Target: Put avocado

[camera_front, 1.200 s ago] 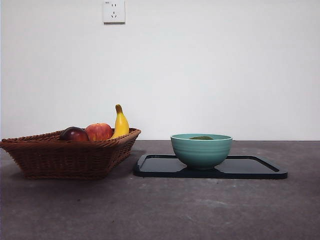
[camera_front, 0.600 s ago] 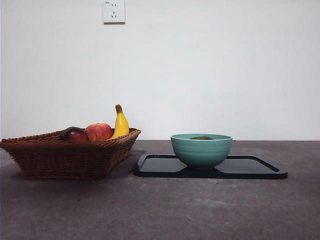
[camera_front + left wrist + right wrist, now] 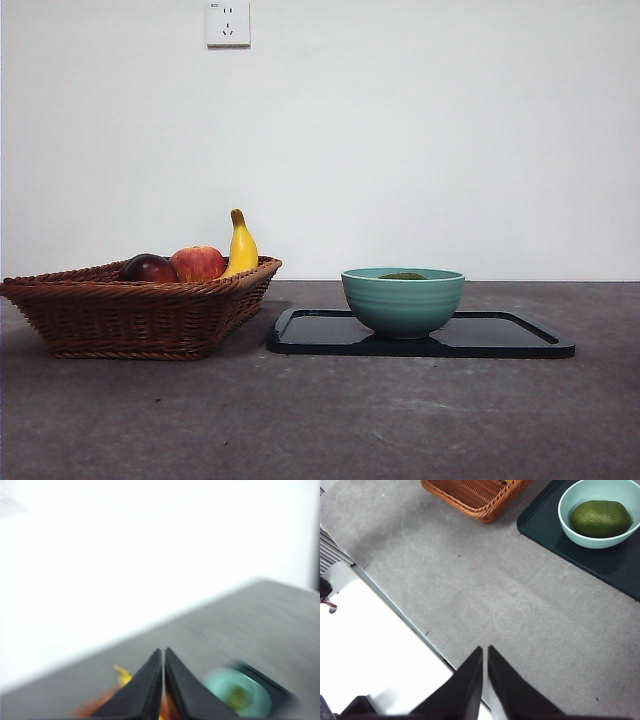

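Where it lies inside the teal bowl (image 3: 598,510), the avocado (image 3: 601,518) shows as a rounded, dull green fruit with a matte, faintly mottled skin, filling most of the bowl's hollow; in the front view only its dark green top (image 3: 403,275) peeks above the rim. The bowl stands on a dark tray (image 3: 500,335), and the tray rests on the grey table (image 3: 320,420).

The right pincer (image 3: 484,652) hangs high over bare table, its two black jaws pressed together with only a hairline gap and nothing between them. From this pincer the bowl and avocado lie well ahead and off to one side, well apart from the jaw tips; the wicker basket (image 3: 475,495) is also far ahead, beside the tray. The pale edge of the table's surround runs just beneath the jaw tips.

The left pincer (image 3: 163,652) is likewise clenched on nothing, jaws meeting at their points. Its view is blurred, tilted toward the white wall. Beyond its tips, close on one side, the bowl appears as a smeared teal disc, with a yellow smear of the banana (image 3: 240,248) on the other side.

In the basket sit the banana, a red apple (image 3: 198,263) and a dark red-purple fruit (image 3: 148,268). Neither arm shows in the front view.
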Robot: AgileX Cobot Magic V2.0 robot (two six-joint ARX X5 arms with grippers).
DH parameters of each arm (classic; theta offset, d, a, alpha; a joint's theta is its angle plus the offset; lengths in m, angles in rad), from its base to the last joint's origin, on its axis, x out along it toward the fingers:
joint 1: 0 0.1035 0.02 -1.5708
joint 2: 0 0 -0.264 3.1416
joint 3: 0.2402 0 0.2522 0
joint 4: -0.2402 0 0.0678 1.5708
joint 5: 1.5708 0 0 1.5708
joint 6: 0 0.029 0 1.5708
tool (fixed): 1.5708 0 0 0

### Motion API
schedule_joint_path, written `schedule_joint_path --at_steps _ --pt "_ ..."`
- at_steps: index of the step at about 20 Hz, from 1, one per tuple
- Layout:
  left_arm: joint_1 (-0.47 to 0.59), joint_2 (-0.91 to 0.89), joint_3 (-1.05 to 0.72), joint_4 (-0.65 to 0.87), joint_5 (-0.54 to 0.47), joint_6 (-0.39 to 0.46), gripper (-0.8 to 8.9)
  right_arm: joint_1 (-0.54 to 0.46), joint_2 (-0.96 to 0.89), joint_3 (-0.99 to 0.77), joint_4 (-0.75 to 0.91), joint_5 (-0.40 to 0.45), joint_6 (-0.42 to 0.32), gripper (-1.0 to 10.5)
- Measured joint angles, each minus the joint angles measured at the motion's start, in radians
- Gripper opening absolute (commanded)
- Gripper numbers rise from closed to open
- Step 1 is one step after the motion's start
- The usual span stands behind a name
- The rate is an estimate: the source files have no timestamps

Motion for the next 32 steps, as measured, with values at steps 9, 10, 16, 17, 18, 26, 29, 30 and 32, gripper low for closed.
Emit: schedule_joint_path --at_steps 9,10,16,17,18,26,29,30,32 --pt "0.219 -0.391 -0.605 0.37 -0.243 0.014 0.07 0.0 0.0 0.0 0.0 0.0 0.0 0.1" --pt "0.228 -0.421 -0.651 0.371 -0.244 0.014 0.07 0.0 0.0 0.0 0.0 0.0 0.0 0.1" --pt "0.261 -0.563 -0.894 0.369 -0.246 -0.006 0.07 0.0 0.0 0.0 0.0 0.0 0.0 0.1" --pt "0.262 -0.577 -0.918 0.368 -0.246 -0.01 0.07 0.0 0.0 0.0 0.0 0.0 0.0 0.1" --pt "0.263 -0.589 -0.938 0.367 -0.246 -0.013 0.07 0.0 0.0 0.0 0.0 0.0 0.0 0.1" --pt "0.268 -0.64 -1.034 0.335 -0.246 -0.036 0.07 0.0 0.0 0.0 0.0 0.0 0.0 0.1" --pt "0.268 -0.64 -1.038 0.299 -0.246 -0.043 0.07 0.0 0.0 0.0 0.0 0.0 0.0 0.1" --pt "0.268 -0.64 -1.044 0.297 -0.246 -0.05 0.07 0.0 0.0 0.0 0.0 0.0 0.0 0.1" --pt "0.268 -0.64 -1.047 0.273 -0.246 -0.076 0.07 0.0 0.0 0.0 0.0 0.0 0.0 0.1"
